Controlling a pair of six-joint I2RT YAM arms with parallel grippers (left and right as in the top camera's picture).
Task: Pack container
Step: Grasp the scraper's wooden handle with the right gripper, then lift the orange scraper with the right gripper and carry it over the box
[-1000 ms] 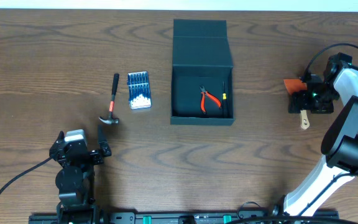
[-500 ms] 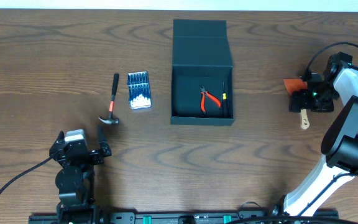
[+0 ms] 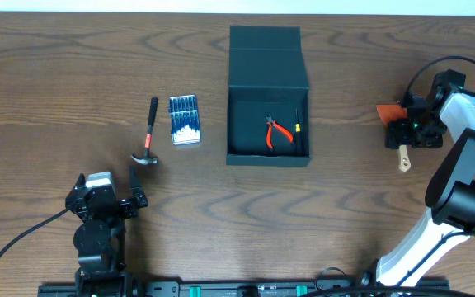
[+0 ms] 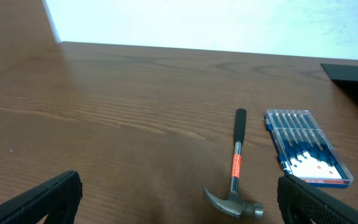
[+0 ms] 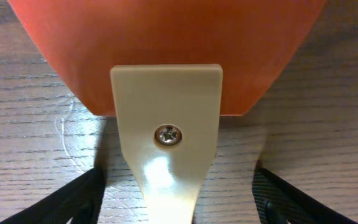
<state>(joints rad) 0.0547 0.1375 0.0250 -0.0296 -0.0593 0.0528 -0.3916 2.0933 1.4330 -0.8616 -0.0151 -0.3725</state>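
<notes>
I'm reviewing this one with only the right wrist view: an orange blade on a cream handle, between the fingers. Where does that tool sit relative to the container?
Observer: The scraper lies right of the container, well apart from it, beneath the right gripper.
Operator: Is the container open?
Observer: Yes, its lid is flipped back, and red-handled pliers lie inside.
Operator: Anything else outside it?
Observer: A hammer and a blue bit set lie left of the container, in front of the open left gripper.
</notes>
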